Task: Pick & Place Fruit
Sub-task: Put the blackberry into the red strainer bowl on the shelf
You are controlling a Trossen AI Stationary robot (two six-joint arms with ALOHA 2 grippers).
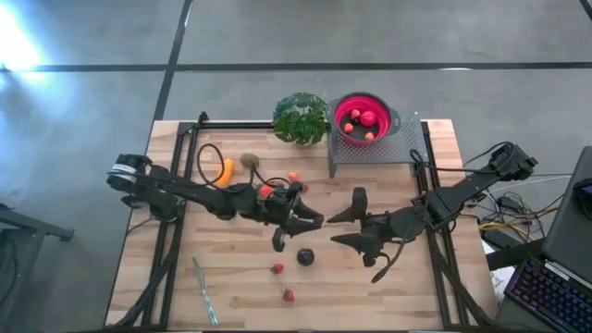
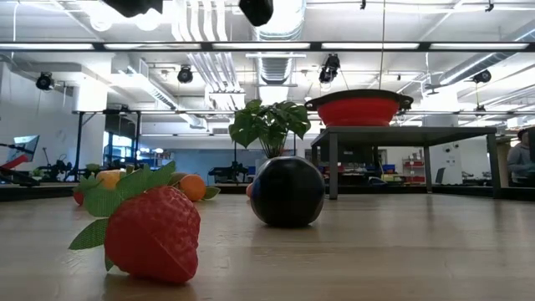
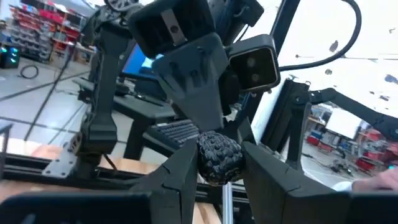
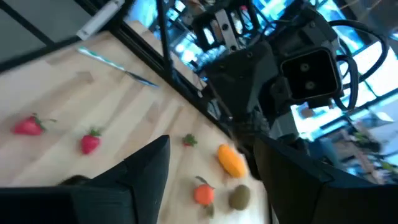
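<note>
- Near the front table edge, two strawberries (image 1: 278, 269) lie on bare wood, and the glossy dark round one (image 1: 305, 256) sits just behind them, with open room around it.
- At mid-table the left gripper (image 1: 298, 225) is clamped on a dark, knobbly round fruit (image 3: 219, 157), seen only in the left wrist view.
- Facing it, the right gripper (image 1: 355, 227) stands open and empty.
- Farther back, the red bowl (image 1: 387, 127) on a grey rack holds small fruits.
</note>
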